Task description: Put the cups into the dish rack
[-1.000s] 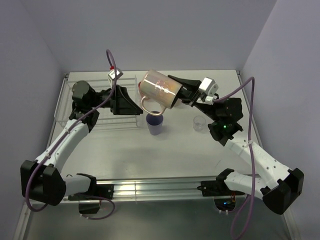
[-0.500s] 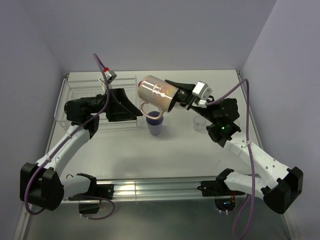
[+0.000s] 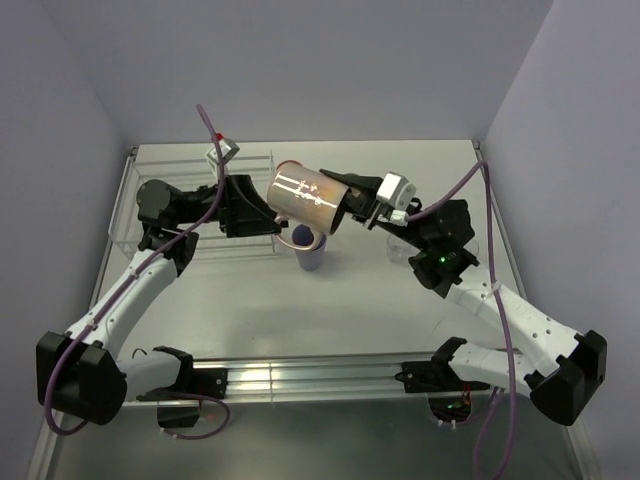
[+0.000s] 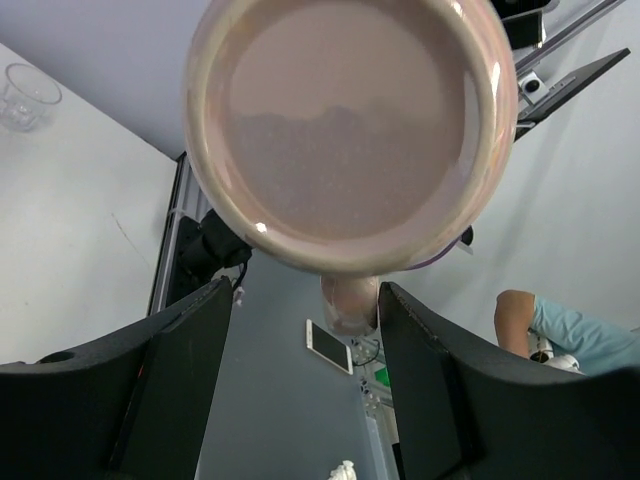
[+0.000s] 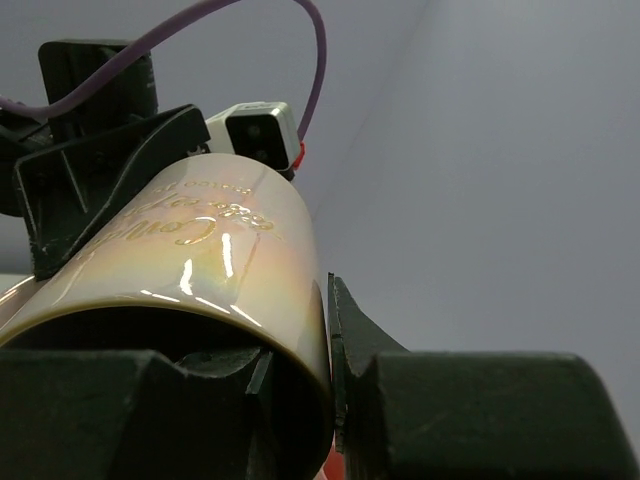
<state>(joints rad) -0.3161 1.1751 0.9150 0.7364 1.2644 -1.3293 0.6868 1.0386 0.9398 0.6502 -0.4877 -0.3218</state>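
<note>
Gripping the pink mug (image 3: 303, 196) by its rim, our right gripper (image 3: 347, 205) has one finger (image 5: 345, 340) outside the wall and the other inside the mouth, with the jaws closed on the wall between them. The mug lies on its side in the air, its mouth toward the right jaws, its base turned toward our left gripper (image 3: 265, 215) and its handle underneath. Our left jaws stand open, closed on nothing. From the left wrist we see both fingers (image 4: 175, 390) spread apart, with the mug's round base straight ahead of them and just beyond their tips. Whether the tips touch the base we cannot tell. Directly below the mug, under the gap between the two grippers, a lavender cup (image 3: 309, 250) stands upright on the table (image 3: 250, 300). A small clear glass (image 3: 397, 247) stands on the table below and behind the right jaws, beside the right forearm. The dish rack (image 3: 255, 160) sits behind and beneath the left jaws, under the left wrist. Through its clear bars we can see that it is empty.
</note>
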